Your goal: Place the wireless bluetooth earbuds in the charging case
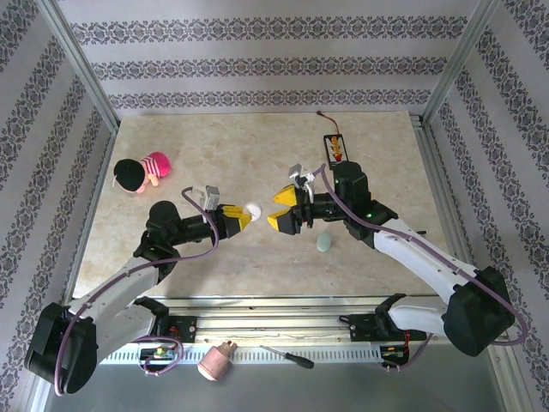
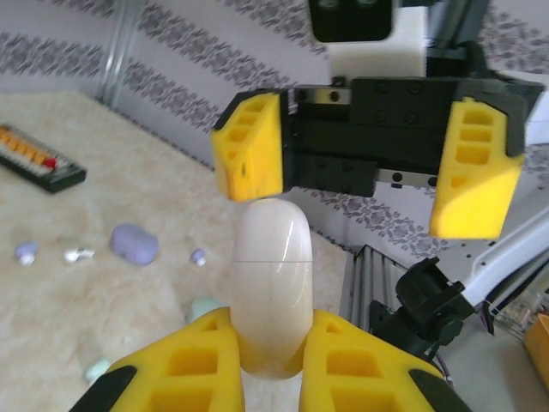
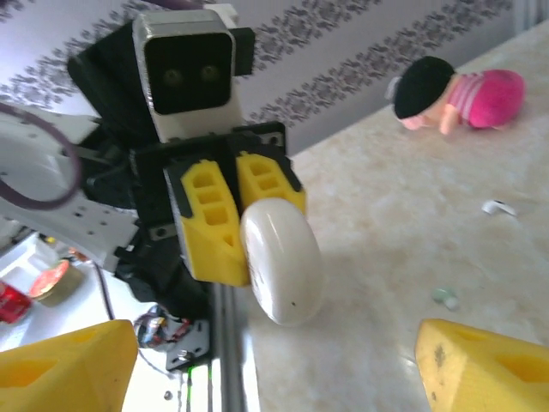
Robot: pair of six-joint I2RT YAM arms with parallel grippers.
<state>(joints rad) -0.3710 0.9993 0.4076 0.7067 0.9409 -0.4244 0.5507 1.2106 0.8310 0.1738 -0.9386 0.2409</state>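
My left gripper [image 2: 273, 343] is shut on a closed white egg-shaped charging case [image 2: 273, 275], held in the air above the table. In the top view that case [image 1: 252, 209] sticks out toward my right gripper [image 1: 285, 210]. The right gripper is open and faces the case a short gap away, with nothing between its yellow fingers [image 3: 485, 365]. On the table lie tiny earbuds: a lavender one [image 2: 26, 251], a whitish one [image 2: 79, 254], another small one [image 2: 198, 256] and a pale green one [image 3: 444, 298]. A lavender case [image 2: 134, 244] and a pale green case [image 1: 323, 243] rest on the table.
A plush doll [image 1: 141, 173] with a black head and pink body lies at the left. A black bar with orange beads [image 1: 335, 148] sits at the back right. A screwdriver [image 1: 287, 356] and a pink object [image 1: 216, 360] lie off the table's near edge.
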